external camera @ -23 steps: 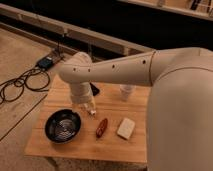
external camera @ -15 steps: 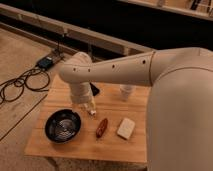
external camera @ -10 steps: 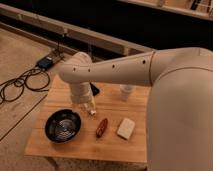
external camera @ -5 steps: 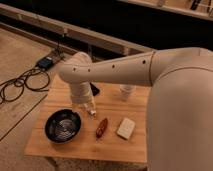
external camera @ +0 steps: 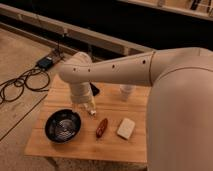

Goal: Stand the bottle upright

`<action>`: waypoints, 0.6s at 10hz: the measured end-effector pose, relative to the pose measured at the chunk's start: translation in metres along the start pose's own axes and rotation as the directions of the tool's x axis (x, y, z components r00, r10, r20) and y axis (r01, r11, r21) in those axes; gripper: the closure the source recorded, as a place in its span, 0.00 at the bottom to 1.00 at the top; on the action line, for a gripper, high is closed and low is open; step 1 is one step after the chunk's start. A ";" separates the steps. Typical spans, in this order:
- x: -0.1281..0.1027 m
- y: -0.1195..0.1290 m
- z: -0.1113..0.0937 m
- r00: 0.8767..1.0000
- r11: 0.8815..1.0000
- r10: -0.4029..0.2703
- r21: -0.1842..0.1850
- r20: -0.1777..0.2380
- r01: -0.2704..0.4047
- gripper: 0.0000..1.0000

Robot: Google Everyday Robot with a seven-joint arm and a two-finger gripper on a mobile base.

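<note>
Since the coming move turns on how the bottle sits under the gripper, the rest of the table matters mostly as things to stay clear of. Along the near side of the wooden table lie three of them: a black bowl on the left, a reddish-brown oblong object in the middle with its long axis running near to far, and a white rectangular block to the right of it.

Just beyond the gap between bowl and oblong object, the gripper hangs pointing down at the tabletop, at the end of the white arm that reaches in from the right. The bottle shows as a small pale shape directly beneath it, right at the table surface, so there is no sideways offset to close. Most of the bottle is hidden. Its long axis seems closer to vertical than flat, though that is a judgement. Whether the gripper grips the bottle or only stands over it, I cannot tell.

If the bottle is held, a straight lift or a gentle release looks enough. A sideways sweep risks knocking it over toward the bowl.

Farther back and to the right stands a translucent cup, well apart from the bottle. Beyond the table's far left corner, black cables trail over the floor.
</note>
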State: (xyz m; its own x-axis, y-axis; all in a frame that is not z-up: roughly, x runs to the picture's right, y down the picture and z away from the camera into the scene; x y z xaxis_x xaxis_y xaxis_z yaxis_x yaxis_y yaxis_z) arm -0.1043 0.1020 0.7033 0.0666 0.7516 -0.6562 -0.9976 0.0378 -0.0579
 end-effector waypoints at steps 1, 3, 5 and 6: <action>0.000 0.000 0.000 1.000 1.000 0.000 0.000 0.000 0.000 0.35; 0.000 -0.001 0.001 1.000 1.000 -0.002 -0.001 -0.002 0.002 0.35; -0.011 -0.006 0.012 0.999 0.999 -0.051 -0.008 0.013 0.051 0.35; -0.020 -0.008 0.019 0.996 0.997 -0.081 -0.017 0.030 0.082 0.35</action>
State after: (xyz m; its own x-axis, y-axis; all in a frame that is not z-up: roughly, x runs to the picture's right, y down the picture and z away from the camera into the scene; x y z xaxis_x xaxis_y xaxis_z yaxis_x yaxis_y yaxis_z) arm -0.0979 0.0992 0.7317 0.1469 0.7654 -0.6266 -0.9884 0.0883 -0.1239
